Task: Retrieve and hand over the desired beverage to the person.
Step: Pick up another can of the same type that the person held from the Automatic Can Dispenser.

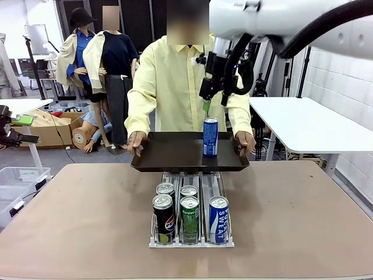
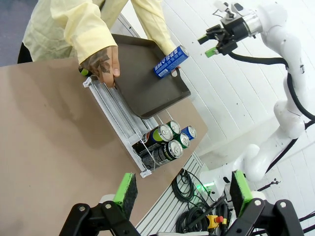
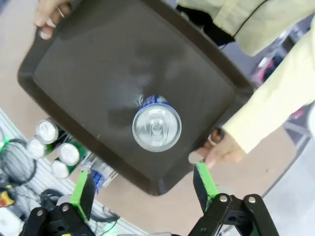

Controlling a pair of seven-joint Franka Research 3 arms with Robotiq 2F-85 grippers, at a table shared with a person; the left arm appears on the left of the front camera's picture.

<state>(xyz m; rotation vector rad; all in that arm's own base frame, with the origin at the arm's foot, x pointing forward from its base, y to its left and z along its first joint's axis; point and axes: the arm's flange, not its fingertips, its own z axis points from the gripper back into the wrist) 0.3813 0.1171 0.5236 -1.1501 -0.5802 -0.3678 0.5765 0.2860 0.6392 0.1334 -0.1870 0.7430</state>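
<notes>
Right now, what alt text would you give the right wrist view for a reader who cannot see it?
Seen from above, a blue can stands upright on a dark tray that a person holds at two edges. The right gripper hangs open above the can, and more cans stand lower down, past the tray's edge.

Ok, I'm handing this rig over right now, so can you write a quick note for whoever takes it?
Left gripper: open, empty, away from the cans.
Right gripper: open, empty, above the blue can.
The blue can stands upright on the dark tray, which the person holds with both hands over the rack; five cans sit in the rack.
Done: beverage on the tray.
Left: probably just draw the right arm clear.
</notes>
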